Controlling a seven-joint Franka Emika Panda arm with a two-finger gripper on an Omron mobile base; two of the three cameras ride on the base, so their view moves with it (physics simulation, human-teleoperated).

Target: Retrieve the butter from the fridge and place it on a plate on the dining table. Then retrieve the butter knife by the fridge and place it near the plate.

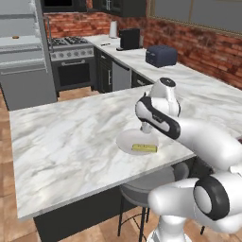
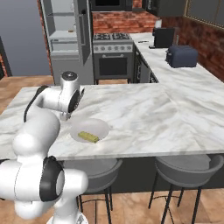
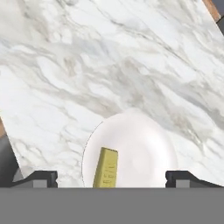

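Note:
The yellow butter (image 1: 144, 148) lies on the round pale plate (image 1: 126, 142) near the front edge of the marble dining table (image 1: 71, 142). In the hand view the butter (image 3: 106, 168) rests on the plate's (image 3: 144, 148) left half, free of both dark fingertips (image 3: 41, 178). My gripper (image 3: 111, 179) hangs open just above the plate, and in the left base view it is partly hidden behind my forearm. From the right base view the butter (image 2: 89, 137) sits on the plate (image 2: 98, 127) just right of my hand. The fridge (image 1: 23, 56) stands open at the back left. A slim dark butter knife (image 1: 105, 44) lies on the back counter.
A steel oven range (image 1: 71, 61) stands right of the fridge. On the side counter sit a dark toaster (image 1: 160, 56) and a black appliance (image 1: 129, 38). Round grey stools (image 2: 183, 168) are tucked under the table's front edge. A small brown item (image 1: 15, 36) sits on a fridge shelf.

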